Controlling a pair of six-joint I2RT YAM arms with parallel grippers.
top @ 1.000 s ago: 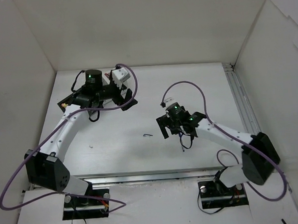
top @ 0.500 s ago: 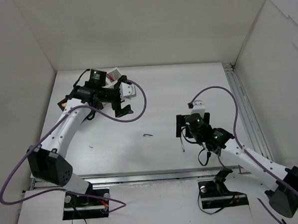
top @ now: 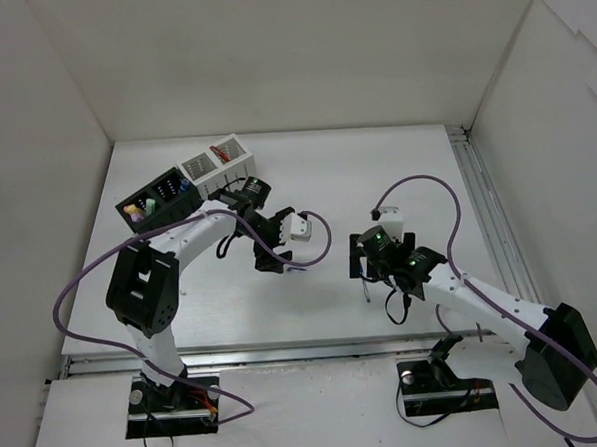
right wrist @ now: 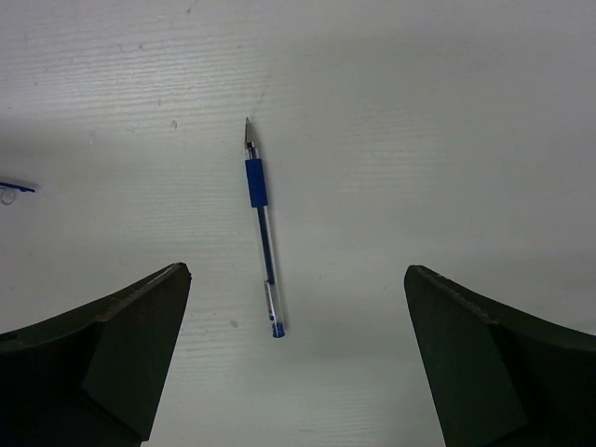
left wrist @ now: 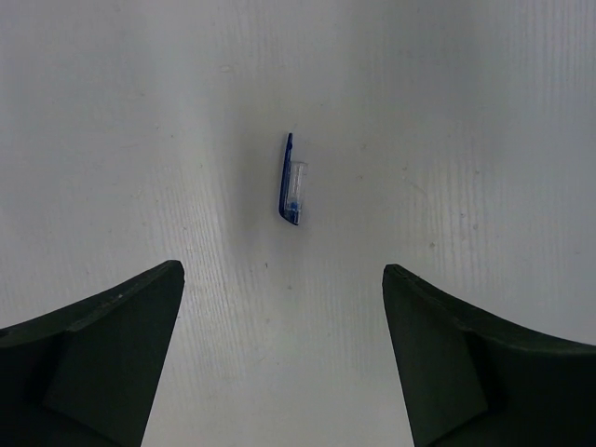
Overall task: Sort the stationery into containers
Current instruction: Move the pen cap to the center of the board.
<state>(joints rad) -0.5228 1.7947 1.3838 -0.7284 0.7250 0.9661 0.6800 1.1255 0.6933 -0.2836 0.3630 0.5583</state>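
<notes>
A clear-blue pen (right wrist: pixel 262 228) lies on the table, its tip pointing away, just ahead of my right gripper (right wrist: pixel 298 270), which hangs open above it with nothing between the jaws. In the top view the pen (top: pixel 365 294) shows below that gripper (top: pixel 359 268). A small blue and clear pen cap (left wrist: pixel 291 181) lies ahead of my left gripper (left wrist: pixel 282 270), also open and empty, near the table's middle (top: pixel 269 257). The black container (top: pixel 138 218) and the white mesh container (top: pixel 202 178) stand at the back left with coloured stationery inside.
The pen cap (right wrist: pixel 14 189) also shows at the left edge of the right wrist view. White walls enclose the table on three sides. A metal rail (top: pixel 486 214) runs along the right edge. Purple cables loop off both arms.
My left arm swung away from the containers to the table's middle, now over the pen cap. My right arm shifted right and toward the near edge, over the pen.
</notes>
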